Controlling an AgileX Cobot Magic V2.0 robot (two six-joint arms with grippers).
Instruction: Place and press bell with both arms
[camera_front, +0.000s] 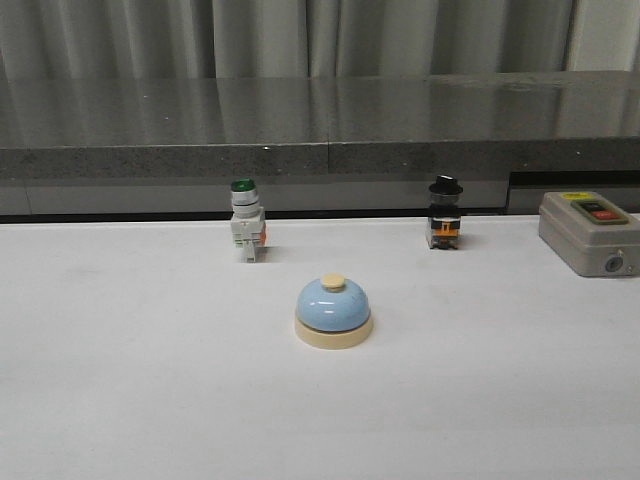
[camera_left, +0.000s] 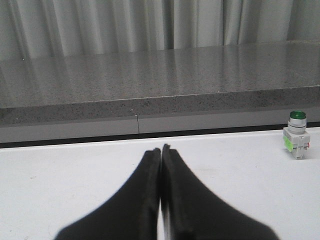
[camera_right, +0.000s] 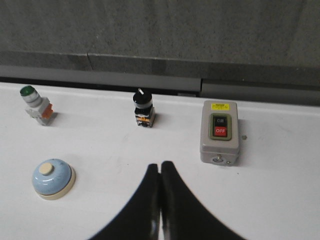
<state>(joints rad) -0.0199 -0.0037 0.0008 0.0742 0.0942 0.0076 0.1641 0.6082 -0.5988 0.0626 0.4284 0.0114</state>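
Light-blue dome bell (camera_front: 334, 311) with cream base and button sits upright on the white table (camera_front: 130, 400), nearer than the green-capped white switch (camera_front: 246, 232). It is well apart from the clenched right gripper (camera_right: 160, 168); the left gripper (camera_left: 161, 152) is clenched too.

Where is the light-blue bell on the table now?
In the front view, the bell stands upright near the table's middle, in front of and between the green-capped switch and the black-knobbed switch, touching neither.

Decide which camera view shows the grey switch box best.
Right wrist view: the grey switch box is seen whole from above, black and red buttons facing the camera. The front view cuts it off at the frame edge; the left wrist view misses it.
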